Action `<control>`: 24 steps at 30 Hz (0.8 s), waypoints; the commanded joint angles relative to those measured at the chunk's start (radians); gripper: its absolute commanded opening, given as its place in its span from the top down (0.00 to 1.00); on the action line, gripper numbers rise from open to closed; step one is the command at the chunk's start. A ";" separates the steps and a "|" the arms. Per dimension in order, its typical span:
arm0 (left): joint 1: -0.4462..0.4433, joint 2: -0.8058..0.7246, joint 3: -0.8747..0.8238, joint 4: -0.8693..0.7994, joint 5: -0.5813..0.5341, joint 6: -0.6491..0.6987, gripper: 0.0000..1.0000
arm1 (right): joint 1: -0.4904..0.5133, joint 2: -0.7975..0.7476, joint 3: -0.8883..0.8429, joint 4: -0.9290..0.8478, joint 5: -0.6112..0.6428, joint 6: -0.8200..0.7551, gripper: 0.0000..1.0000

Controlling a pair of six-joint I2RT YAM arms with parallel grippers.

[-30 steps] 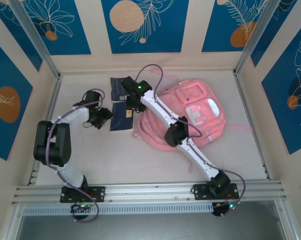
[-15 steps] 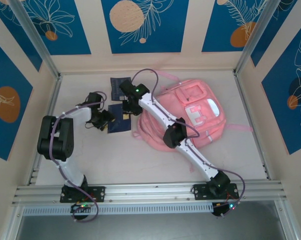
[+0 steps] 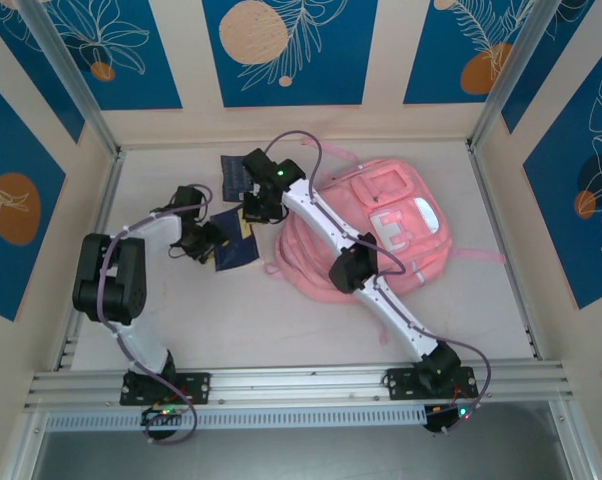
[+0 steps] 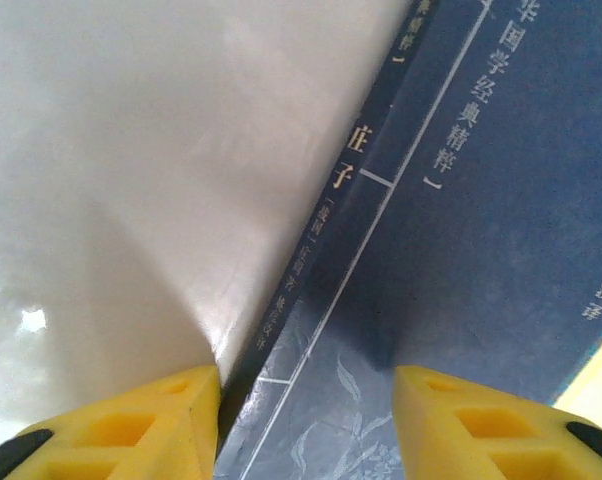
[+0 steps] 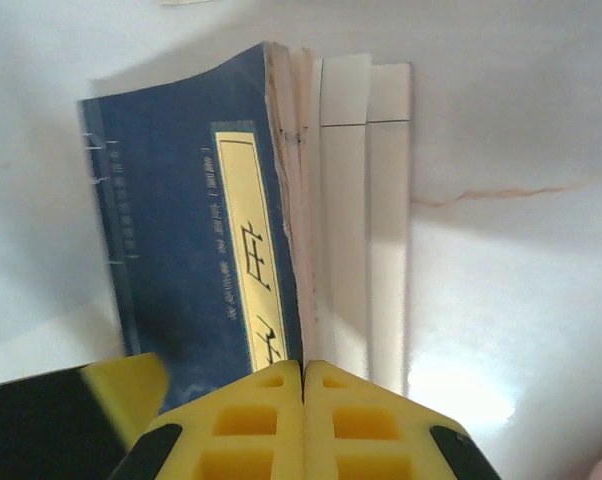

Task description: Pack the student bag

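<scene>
Beside student bag (image 3: pixel 416 240), left pincer (image 4: pixel 306 420) spread astride book (image 4: pixel 481 200), right pincer (image 5: pixel 303 392) pressed together

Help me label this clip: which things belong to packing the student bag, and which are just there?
Belongs to the job:
soft pink fabric backpack
dark blue paperback book nearer the back wall
second dark blue paperback nearer the front (both probably to pack)

Just there:
blue leaf-patterned wall panels
aluminium front rail
</scene>
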State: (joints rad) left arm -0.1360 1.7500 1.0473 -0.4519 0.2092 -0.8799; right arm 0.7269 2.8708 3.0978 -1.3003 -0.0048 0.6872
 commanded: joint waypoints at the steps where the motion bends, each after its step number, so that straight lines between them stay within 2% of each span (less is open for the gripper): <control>1: -0.008 -0.091 -0.009 -0.053 0.029 0.024 0.49 | 0.038 -0.053 0.056 -0.019 -0.138 -0.005 1.00; 9: -0.006 -0.349 -0.087 -0.198 -0.016 0.070 0.37 | 0.109 -0.073 0.056 -0.203 -0.039 -0.161 1.00; 18: -0.005 -0.600 -0.184 -0.333 -0.072 0.108 0.32 | 0.213 -0.088 0.056 -0.357 0.178 -0.156 1.00; 23: -0.002 -0.644 -0.202 -0.363 -0.097 0.112 0.31 | 0.243 -0.096 0.035 -0.403 0.260 -0.155 1.00; 24: 0.001 -0.648 -0.201 -0.366 -0.100 0.110 0.30 | 0.243 -0.110 0.010 -0.405 0.278 -0.162 0.97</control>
State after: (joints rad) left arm -0.1402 1.1187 0.8551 -0.7650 0.1440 -0.7853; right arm 0.9657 2.8464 3.1069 -1.6005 0.1913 0.5476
